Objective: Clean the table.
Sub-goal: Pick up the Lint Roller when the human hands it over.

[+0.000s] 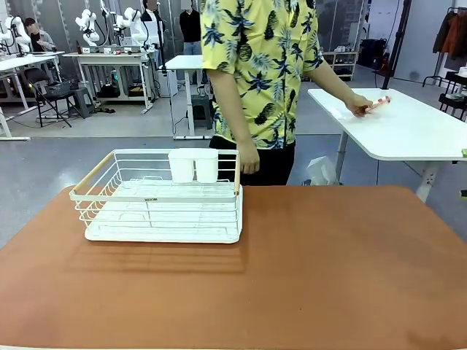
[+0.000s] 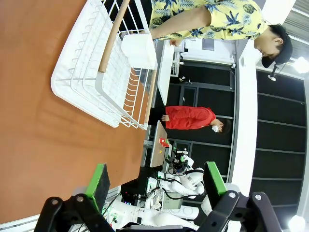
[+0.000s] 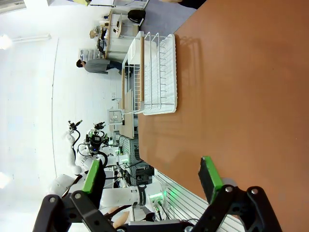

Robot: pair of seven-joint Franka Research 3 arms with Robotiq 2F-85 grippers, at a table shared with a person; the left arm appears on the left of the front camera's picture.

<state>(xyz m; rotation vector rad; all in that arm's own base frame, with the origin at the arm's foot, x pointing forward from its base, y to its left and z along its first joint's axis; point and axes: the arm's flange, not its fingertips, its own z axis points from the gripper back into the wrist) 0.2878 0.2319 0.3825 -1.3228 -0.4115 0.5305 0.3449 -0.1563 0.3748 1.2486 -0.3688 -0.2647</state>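
**Left gripper [image 2: 157, 181] and right gripper [image 3: 151, 176] spread, table [image 1: 328, 270] ahead**

Both sets of jaws stand wide apart with nothing between the pads. The table runs on ahead of each gripper. Rack [image 1: 160, 211] stands on the table, well ahead of both. A white cup [image 1: 193, 166] hangs inside the rack's far rail, contents hidden. Label [image 1: 151, 198] on the near rail: print too small to read.

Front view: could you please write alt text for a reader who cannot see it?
A white dish rack stands on the left part of a brown table. Behind it a person in a yellow shirt reaches to a white table.
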